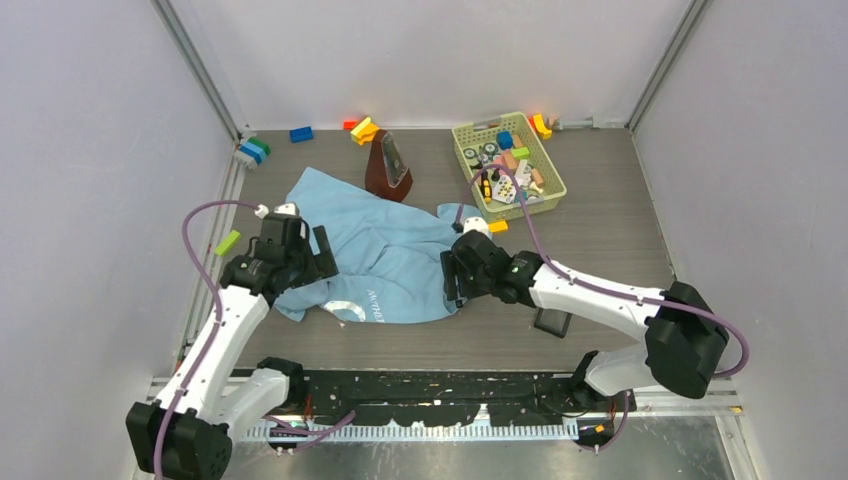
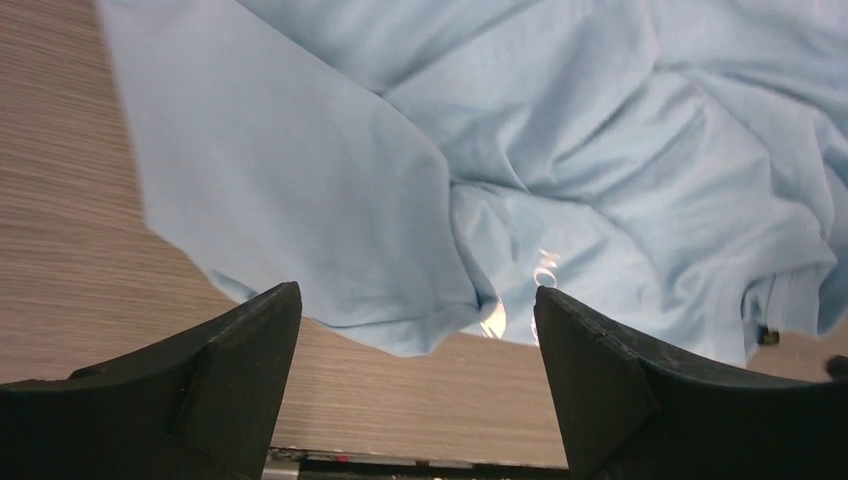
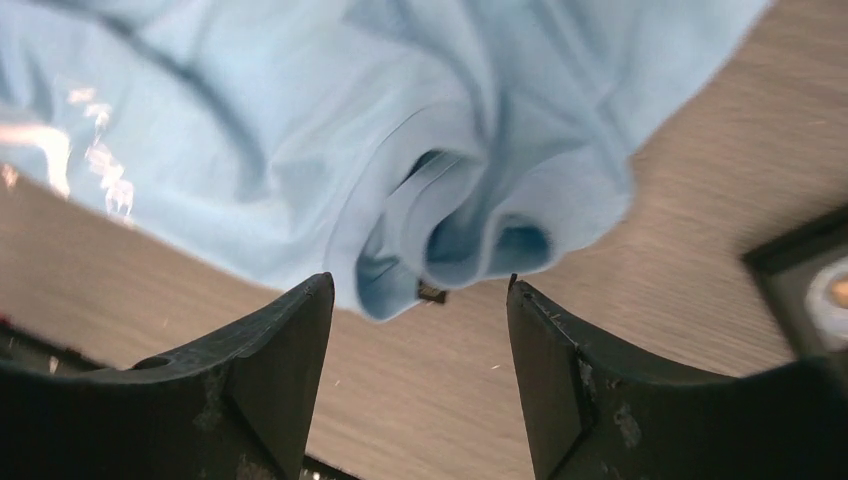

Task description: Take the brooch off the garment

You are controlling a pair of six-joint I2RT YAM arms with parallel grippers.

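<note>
The light blue garment [image 1: 385,250] lies crumpled mid-table, part of its white print showing at the near edge. In the right wrist view its folded edge [image 3: 440,200] carries the brooch [image 3: 432,292], a tiny dark piece with a golden glint. My right gripper [image 3: 420,285] is open, its fingers on either side of and just below that piece, not touching it. The same small piece shows at the garment's edge in the left wrist view [image 2: 767,336]. My left gripper [image 2: 418,300] is open and empty over the garment's left near edge [image 2: 300,220]. From above, the left gripper [image 1: 322,255] and right gripper [image 1: 450,280] flank the shirt.
A brown metronome [image 1: 388,165] stands behind the shirt. A green basket [image 1: 507,165] of toys sits at the back right. A small black square tray [image 1: 553,322] lies under the right arm. Loose blocks lie along the back wall, a green one [image 1: 228,242] at left, an orange one [image 1: 498,226].
</note>
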